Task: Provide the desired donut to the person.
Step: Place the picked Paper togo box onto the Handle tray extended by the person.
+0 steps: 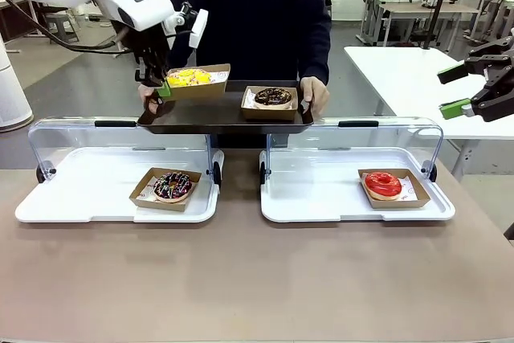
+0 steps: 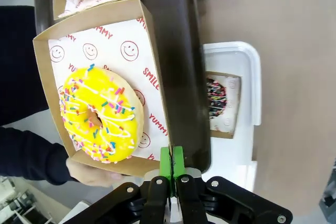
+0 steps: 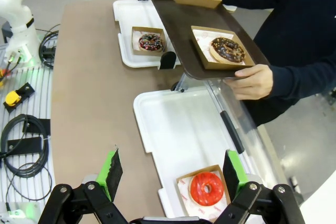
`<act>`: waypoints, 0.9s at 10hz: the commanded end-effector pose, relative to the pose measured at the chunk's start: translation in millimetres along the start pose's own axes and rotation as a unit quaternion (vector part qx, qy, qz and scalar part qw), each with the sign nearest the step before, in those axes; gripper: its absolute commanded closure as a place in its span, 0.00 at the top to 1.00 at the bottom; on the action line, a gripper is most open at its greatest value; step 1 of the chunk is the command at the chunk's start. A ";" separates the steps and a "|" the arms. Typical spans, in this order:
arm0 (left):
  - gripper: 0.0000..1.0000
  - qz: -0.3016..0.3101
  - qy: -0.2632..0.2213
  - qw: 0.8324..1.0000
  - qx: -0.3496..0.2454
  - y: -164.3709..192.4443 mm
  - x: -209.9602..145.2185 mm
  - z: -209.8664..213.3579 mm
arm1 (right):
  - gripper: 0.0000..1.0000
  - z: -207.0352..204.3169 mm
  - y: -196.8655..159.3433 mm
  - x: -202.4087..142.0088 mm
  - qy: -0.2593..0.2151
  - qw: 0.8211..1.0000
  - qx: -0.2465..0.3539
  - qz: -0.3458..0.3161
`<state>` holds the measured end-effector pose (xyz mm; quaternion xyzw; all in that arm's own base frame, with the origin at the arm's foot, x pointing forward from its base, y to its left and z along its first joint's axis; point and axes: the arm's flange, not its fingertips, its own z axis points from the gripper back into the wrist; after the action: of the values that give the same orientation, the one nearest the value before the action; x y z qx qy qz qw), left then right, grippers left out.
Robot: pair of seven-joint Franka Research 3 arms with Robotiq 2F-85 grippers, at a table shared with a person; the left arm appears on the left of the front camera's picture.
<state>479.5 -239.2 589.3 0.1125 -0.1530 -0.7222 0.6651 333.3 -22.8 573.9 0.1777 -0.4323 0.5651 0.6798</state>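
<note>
A yellow donut [image 1: 189,78] with sprinkles lies in a cardboard box [image 2: 134,35]. My left gripper [image 1: 163,87] is shut on that box's edge, green pads [image 2: 166,161] pinched together on the cardboard rim. The box hangs slightly tilted over the left end of a dark serving tray [image 1: 217,114]. I cannot tell whether it touches the tray. The person [image 1: 249,14] in the black sweatshirt holds this tray with both hands across the table. A chocolate donut [image 1: 273,96] in its own box sits on the tray's right half. My right gripper [image 1: 454,90] hangs open at the far right, holding nothing.
Two white display trays with raised clear lids stand on the brown table. The left tray [image 1: 80,190] holds a chocolate sprinkle donut [image 1: 172,185]. In the right tray [image 1: 321,190] lies a red glazed donut [image 1: 383,185], below my right gripper [image 3: 173,169]. Cables [image 3: 26,145] lie beside the table.
</note>
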 end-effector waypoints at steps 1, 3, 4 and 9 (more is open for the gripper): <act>0.01 -0.011 0.034 0.999 0.025 3.8 5.8 -12.3 | 1.00 -1.8 0.8 -4.3 -0.005 1.000 0.003 0.008; 0.01 -0.027 0.053 0.998 0.029 5.2 12.2 -29.9 | 1.00 -1.8 0.8 -4.3 -0.005 1.000 0.003 0.008; 0.01 -0.020 0.059 0.998 0.013 7.1 12.6 -39.3 | 1.00 -1.8 0.8 -4.3 -0.005 1.000 0.003 0.008; 0.58 -0.001 0.051 0.999 -0.008 16.9 8.3 -49.0 | 1.00 -1.8 0.8 -4.3 -0.005 1.000 0.003 0.008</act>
<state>511.1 -251.1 540.8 0.1498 -0.1106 -0.7235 0.6647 333.3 -22.8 573.9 0.1777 -0.4323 0.5651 0.6799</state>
